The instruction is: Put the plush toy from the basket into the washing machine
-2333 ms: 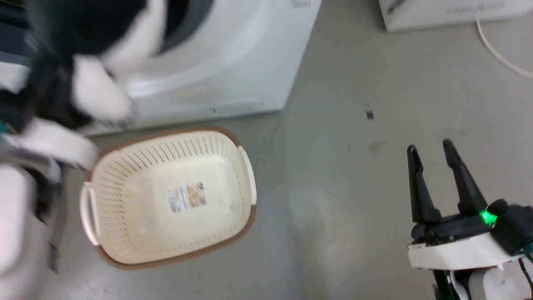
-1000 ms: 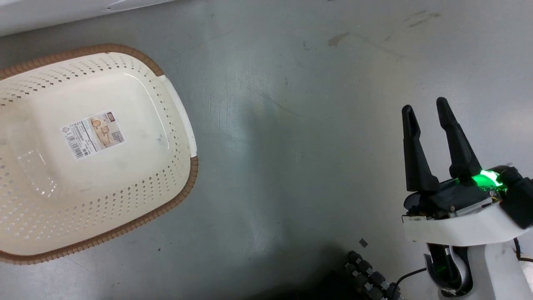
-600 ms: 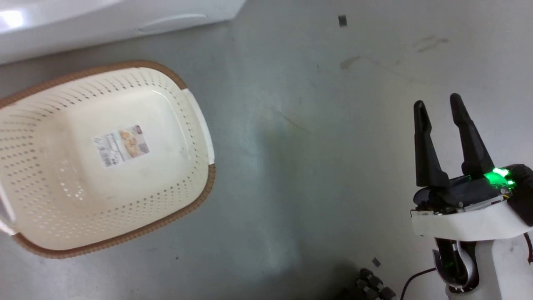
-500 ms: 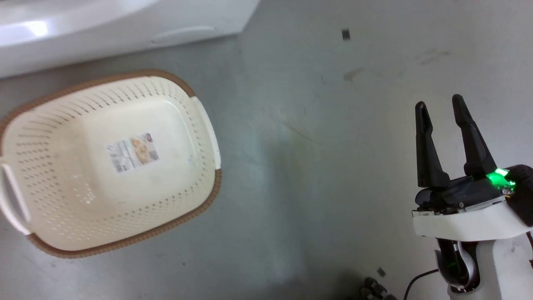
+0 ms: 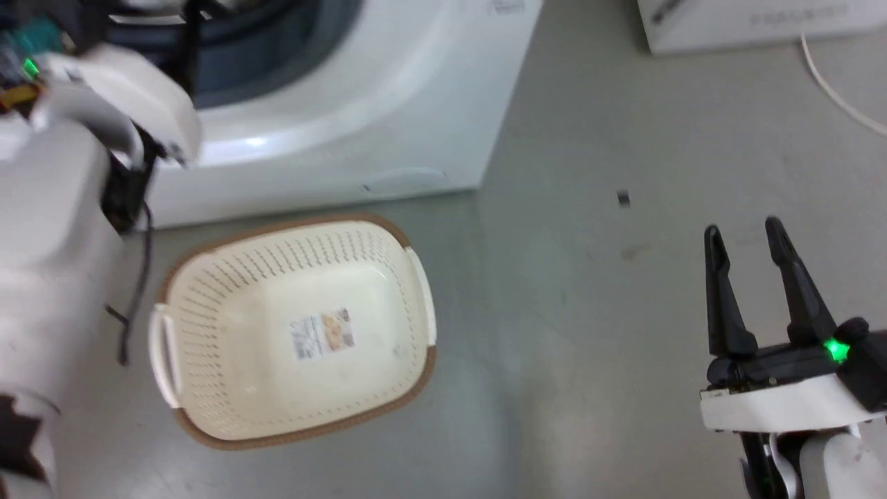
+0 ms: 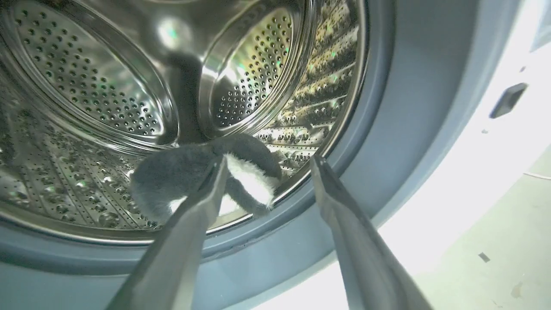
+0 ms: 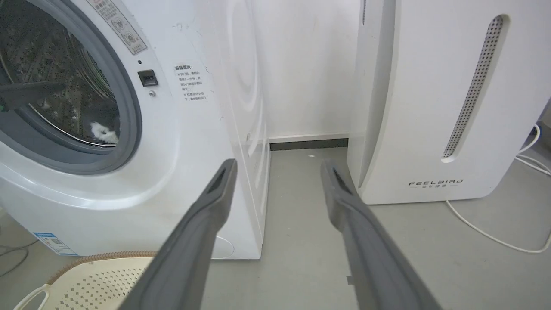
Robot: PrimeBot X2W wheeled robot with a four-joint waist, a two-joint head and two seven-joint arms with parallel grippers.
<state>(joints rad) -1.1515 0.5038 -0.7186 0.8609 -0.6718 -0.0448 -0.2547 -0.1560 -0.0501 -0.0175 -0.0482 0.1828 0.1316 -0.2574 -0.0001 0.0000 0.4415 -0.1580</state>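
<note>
Fur, mostly black with white patches, is what shows of the plush toy (image 6: 172, 172). It lies slumped on the perforated steel of the drum (image 6: 86, 77), low down and just inside the grey rubber rim (image 6: 387, 107) of the washing machine (image 5: 388, 104). The left gripper (image 6: 269, 161) is up at the port with its two fingers (image 6: 189, 228) spread wide and nothing pinched between them. One finger crosses in front of the toy from the wrist's angle, and I cannot tell whether it touches the fur. The right gripper (image 5: 743, 229) hangs over the floor (image 5: 589, 312) well to the right, likewise parted and empty. The basket (image 5: 229, 291) sits on the floor just in front of the machine with only a sticker (image 5: 322, 334) on its bottom. To my eye the toy is light and thoroughly soft: it sags into a heap, would squash flat under a pinch, and won't break however it lands. The long pile looks a bit slippery, so a shallow nip would likely come away with only fluff. If it needs nudging farther in, I'd close deep around the thick of the body or a limb rather than a tuft. It rests close to the near lip of the drum, so a floppy bit might spill onto the rubber rim.
</note>
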